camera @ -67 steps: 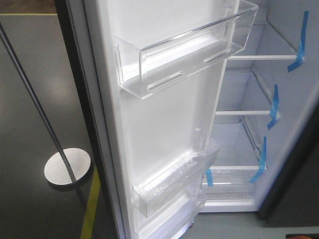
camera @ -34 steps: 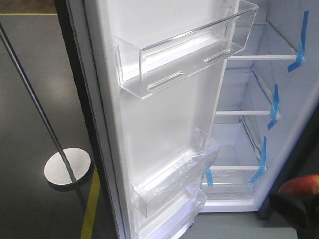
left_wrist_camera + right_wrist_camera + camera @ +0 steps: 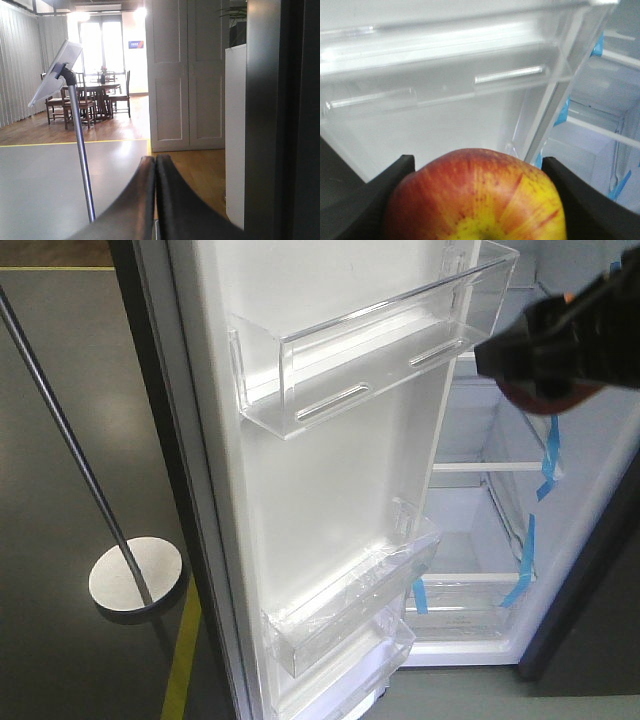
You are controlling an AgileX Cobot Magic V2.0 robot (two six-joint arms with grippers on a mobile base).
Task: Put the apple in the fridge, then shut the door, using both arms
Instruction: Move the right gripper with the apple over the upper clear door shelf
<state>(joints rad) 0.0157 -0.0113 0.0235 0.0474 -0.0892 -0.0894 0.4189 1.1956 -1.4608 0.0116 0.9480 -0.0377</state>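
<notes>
Holding the apple clamped in the right pincer, raised beside the upper door bin at the mouth of the open fridge, probably high so as to clear the door and reach a shelf. Grips at the fruit's width, pads touching both flanks. Holds the left pincer pinched together, empty, beside what looks like the door's dark edge, seemingly placed to push it later.

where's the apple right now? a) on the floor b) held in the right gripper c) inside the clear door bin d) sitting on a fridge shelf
B: the right wrist view shows the apple clamped between the black fingers of the right gripper, in front of the door bin rather than inside it.
</notes>
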